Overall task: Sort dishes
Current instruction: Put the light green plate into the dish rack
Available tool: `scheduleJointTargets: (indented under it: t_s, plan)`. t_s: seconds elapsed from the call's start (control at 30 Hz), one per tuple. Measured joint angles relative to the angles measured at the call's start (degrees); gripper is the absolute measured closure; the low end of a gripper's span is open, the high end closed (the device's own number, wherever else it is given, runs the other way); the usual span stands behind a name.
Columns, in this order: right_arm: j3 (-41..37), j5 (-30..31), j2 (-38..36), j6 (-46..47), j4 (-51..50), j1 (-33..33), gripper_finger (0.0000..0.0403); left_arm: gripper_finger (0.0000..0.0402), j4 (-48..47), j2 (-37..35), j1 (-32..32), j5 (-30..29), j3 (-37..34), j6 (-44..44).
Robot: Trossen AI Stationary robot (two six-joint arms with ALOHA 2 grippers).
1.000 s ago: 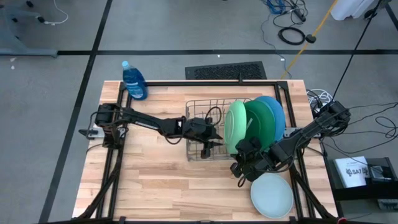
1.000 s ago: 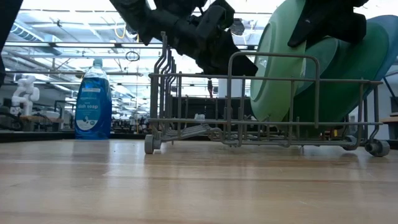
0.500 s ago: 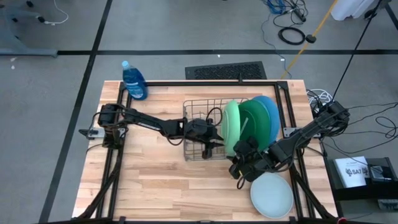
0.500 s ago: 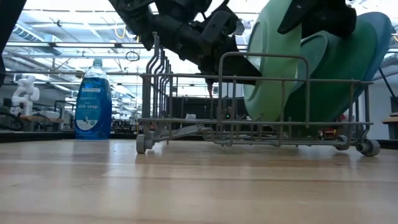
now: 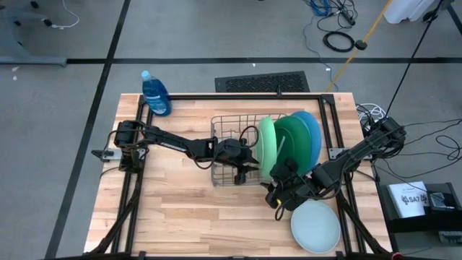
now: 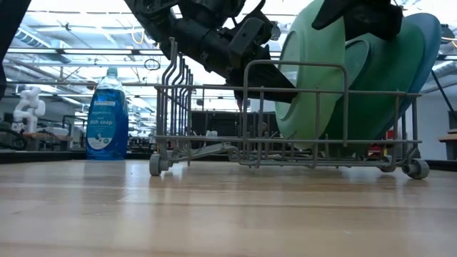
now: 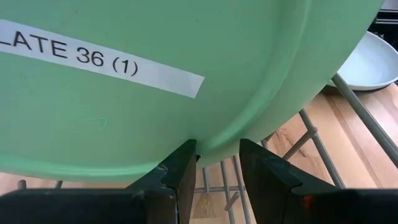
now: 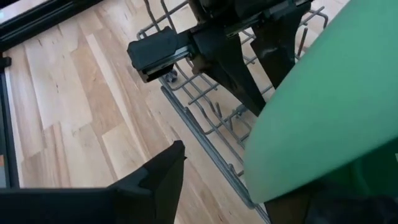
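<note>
Green plates are standing on edge in the grey wire rack (image 5: 234, 155), which is sitting further left than a second ago: the light green plate (image 5: 268, 147), the dark green plate (image 5: 291, 143) and the blue plate (image 5: 315, 137). My left gripper (image 5: 247, 163) is standing part open at the light green plate's rim. My right gripper (image 5: 278, 191) is spreading beside the rack's near right corner. A pale mint plate (image 5: 315, 226) is lying near the table's (image 5: 180, 217) right edge.

Low down, bare wood is stretching before the rack, a blue bottle (image 6: 107, 114) far left.

At my left wrist, fingers (image 7: 180, 168) are parted in front of the labelled plate's rim.
</note>
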Motion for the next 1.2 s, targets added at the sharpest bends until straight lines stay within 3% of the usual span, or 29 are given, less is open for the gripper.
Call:
scheduleJointTargets:
  t_s: [0.37,1.2]
  plan:
    - [0.88,-0.19,-0.02,-9.27,-0.97,-0.01,0.0220,0.0275,-0.07,0.00,0.00,0.34,0.00,0.02]
    - [18.05,-0.22,-0.11,-16.59,-23.83,-0.04,0.0220,0.0275,-0.52,-0.02,-0.02,1.23,-0.02,0.04]
